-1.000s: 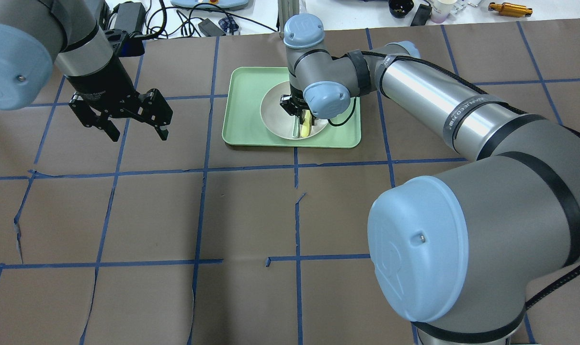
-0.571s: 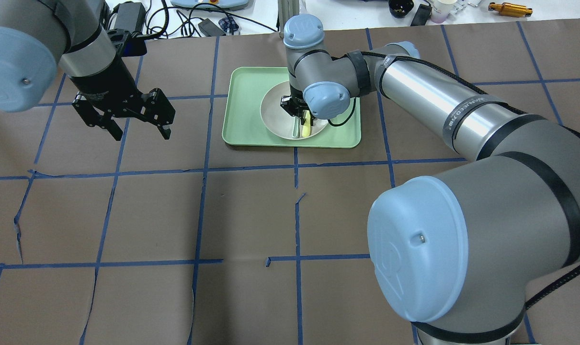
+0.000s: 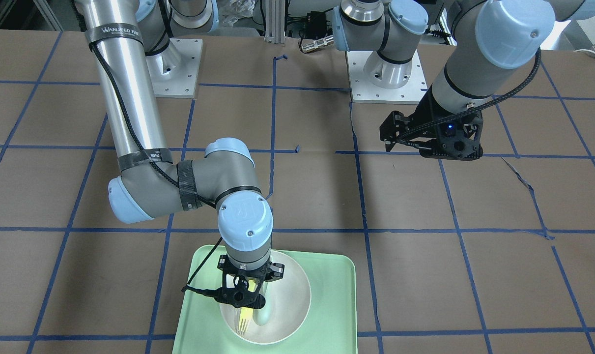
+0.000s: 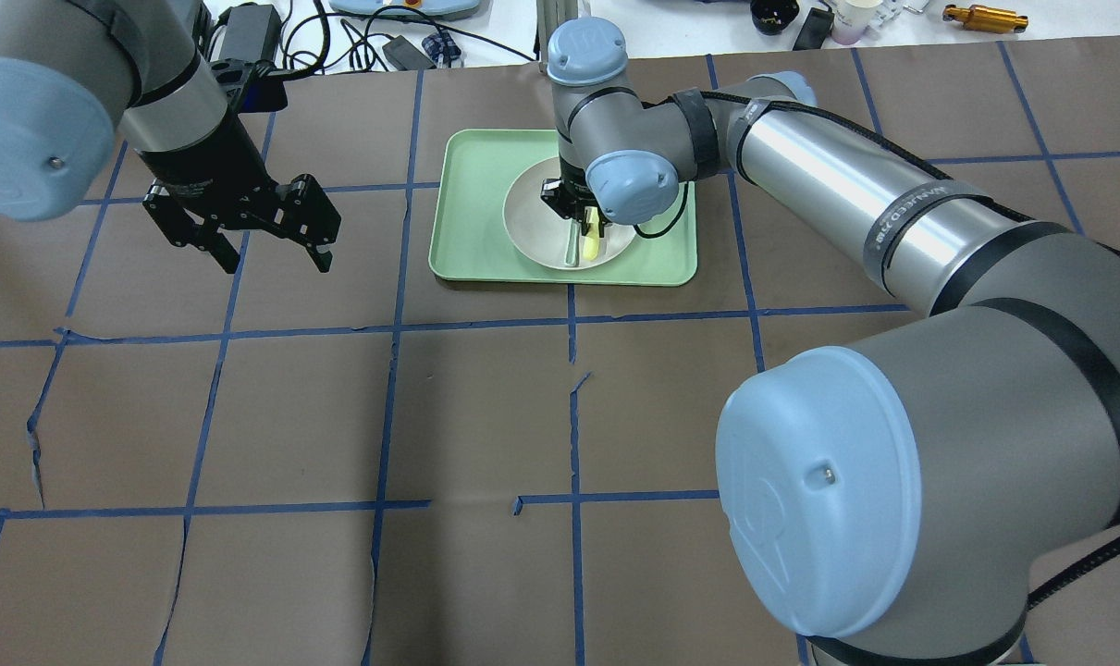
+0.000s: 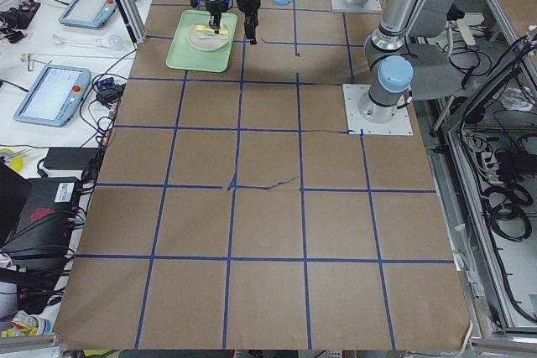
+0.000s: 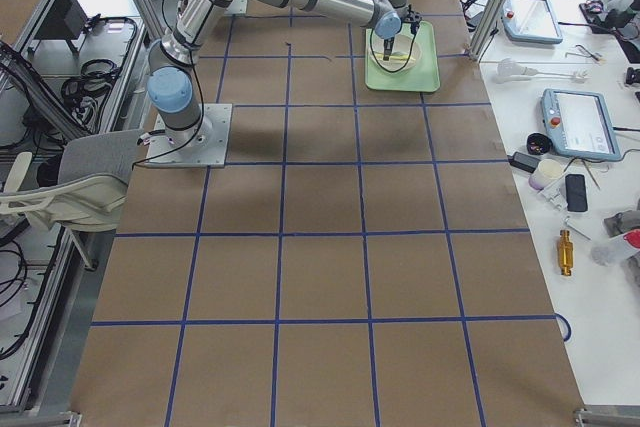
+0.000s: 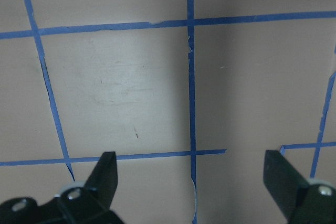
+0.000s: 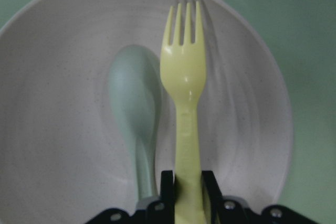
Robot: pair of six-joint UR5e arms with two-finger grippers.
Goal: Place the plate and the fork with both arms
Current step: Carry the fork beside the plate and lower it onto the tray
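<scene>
Over the plate, clamps the fork between the right fingers beside the spoon, and holds the left fingers spread wide above the worktop.

Brown tabletop, blue tape grid

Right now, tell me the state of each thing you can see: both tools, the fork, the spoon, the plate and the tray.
Tray: flat on the table.
Plate: upright on the tray.
Spoon: lying loose in the plate.
Fork: gripped by its handle, tines out over the plate, beside the spoon.
Right tool: shut on the fork.
Left tool: open, empty, over bare table.
</scene>
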